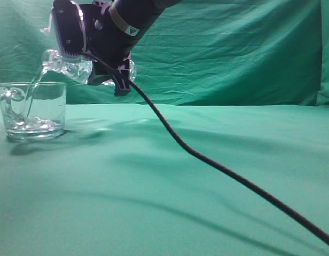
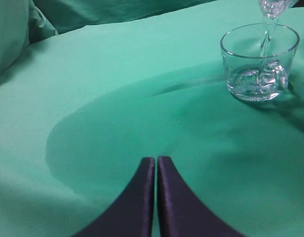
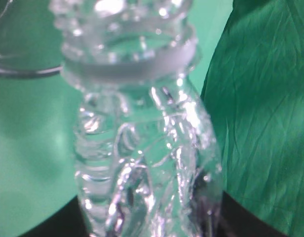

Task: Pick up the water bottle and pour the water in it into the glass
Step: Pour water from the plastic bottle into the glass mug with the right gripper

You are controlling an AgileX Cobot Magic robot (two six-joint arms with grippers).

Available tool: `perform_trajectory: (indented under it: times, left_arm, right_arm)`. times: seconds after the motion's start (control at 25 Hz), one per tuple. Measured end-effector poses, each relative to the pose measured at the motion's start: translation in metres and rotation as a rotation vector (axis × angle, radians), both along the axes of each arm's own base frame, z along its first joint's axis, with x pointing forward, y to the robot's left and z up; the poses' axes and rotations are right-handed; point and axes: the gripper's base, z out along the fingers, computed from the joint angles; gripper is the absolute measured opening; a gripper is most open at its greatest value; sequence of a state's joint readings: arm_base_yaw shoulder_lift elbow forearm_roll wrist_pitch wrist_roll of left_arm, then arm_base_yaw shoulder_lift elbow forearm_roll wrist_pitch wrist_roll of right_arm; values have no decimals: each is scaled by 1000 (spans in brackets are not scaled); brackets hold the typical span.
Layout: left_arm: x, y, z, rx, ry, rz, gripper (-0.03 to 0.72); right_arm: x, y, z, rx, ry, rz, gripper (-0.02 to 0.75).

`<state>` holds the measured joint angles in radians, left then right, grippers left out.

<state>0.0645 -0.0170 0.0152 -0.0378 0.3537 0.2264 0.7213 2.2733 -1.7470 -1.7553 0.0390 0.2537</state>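
Right gripper (image 1: 95,50) clamped on water bottle (image 1: 65,66), tipped w/ neck down-left over glass (image 1: 33,109). Thin stream of water (image 1: 32,96) dropping into glass at far left on green cloth (image 1: 180,192). Left gripper (image 2: 156,165) w/ fingers pressed together, empty, apart from glass. No labels or writing readable.

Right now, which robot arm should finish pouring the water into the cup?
The right one. Its gripper already holds the bottle tipped over the cup, with water streaming in. The left gripper is shut, empty, and away from the cup.
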Motion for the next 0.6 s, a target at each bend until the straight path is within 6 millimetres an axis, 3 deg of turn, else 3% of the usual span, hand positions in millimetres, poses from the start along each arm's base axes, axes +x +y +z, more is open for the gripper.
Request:
perform_trajectory:
  times: [0.6]
  left_arm:
    - [0,0,0,0,0,0,0]
  right_arm:
    - [0,0,0,0,0,0,292]
